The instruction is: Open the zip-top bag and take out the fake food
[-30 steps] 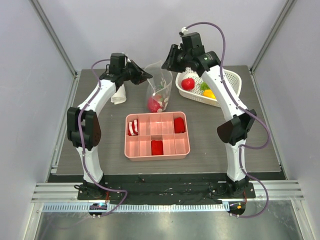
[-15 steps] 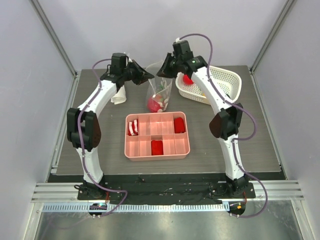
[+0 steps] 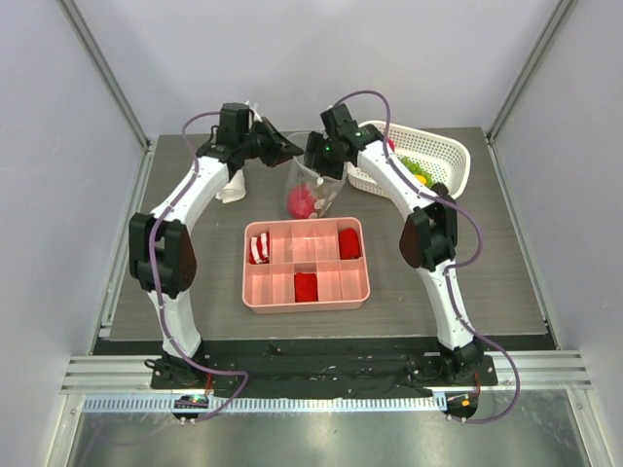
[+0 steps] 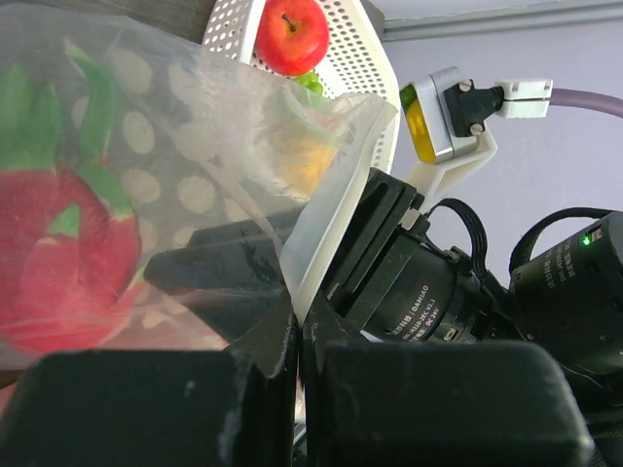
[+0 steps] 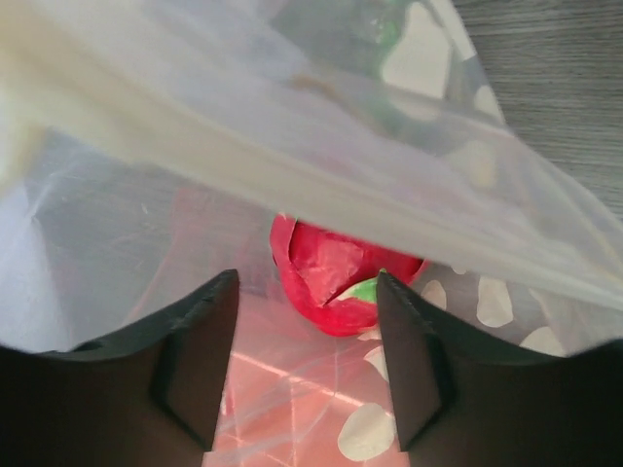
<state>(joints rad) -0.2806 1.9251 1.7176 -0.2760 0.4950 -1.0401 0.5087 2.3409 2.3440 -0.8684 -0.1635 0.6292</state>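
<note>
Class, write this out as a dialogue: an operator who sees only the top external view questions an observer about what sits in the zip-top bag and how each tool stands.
Operator: I see red inside the zip-top bag. What is it?
Observer: The left wrist view shows red fake food with green leaves.
Operator: Is the right tool open?
Observer: Yes. Its own view shows the fingers apart, with the red piece showing between them.
Operator: And the left tool?
Observer: Its fingers are pressed together on the bag's edge.
</note>
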